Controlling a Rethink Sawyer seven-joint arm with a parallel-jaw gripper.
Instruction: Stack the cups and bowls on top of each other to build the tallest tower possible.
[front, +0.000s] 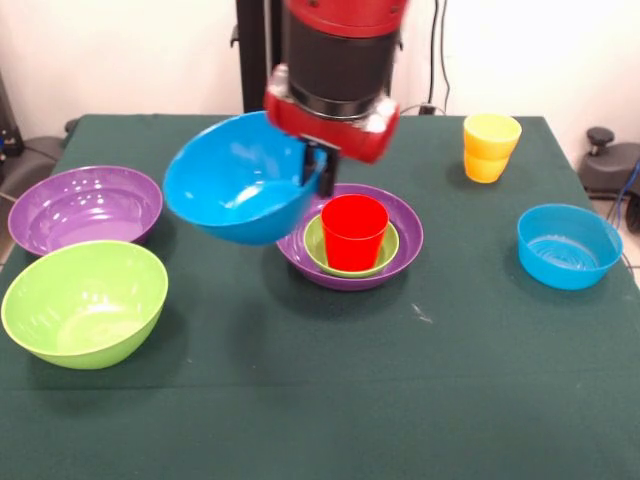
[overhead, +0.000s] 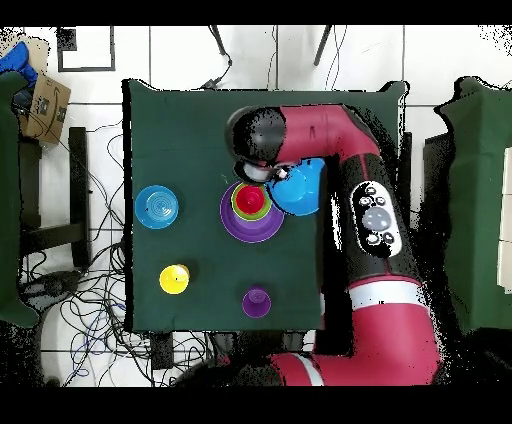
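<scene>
Your claw (front: 318, 165) is pinched on the rim of the large blue bowl (front: 240, 190), which hangs tilted above the worktop (front: 400, 400), its opening turned toward the front camera. The bowl's right edge sits just beside the red cup (front: 353, 232); whether they touch cannot be told.

The arm (front: 340, 60) drops into the front view from the top centre, its wrist pointing straight down. In the overhead view it (overhead: 375, 215) runs up the right side and hooks left over the worktop's centre.

Near to far in the front view:
- At lower left, the lime green bowl (front: 85, 303) stands upright near the worktop's left edge. The whole bottom strip is bare green cloth.
- At centre, the tower (front: 350, 240): a purple bowl (front: 400, 225) holding the small green bowl (front: 385, 255), with the red cup upright inside.
- At right, the small blue bowl (front: 568, 245) sits close to the right edge.
- At middle left, a second purple bowl (front: 85, 208) just touches the lime one's far side.
- At upper right, the stacked yellow cups (front: 490, 147) stand well apart from the tower.

The overhead view alone shows a purple cup (overhead: 256, 301) near the bottom edge.
</scene>
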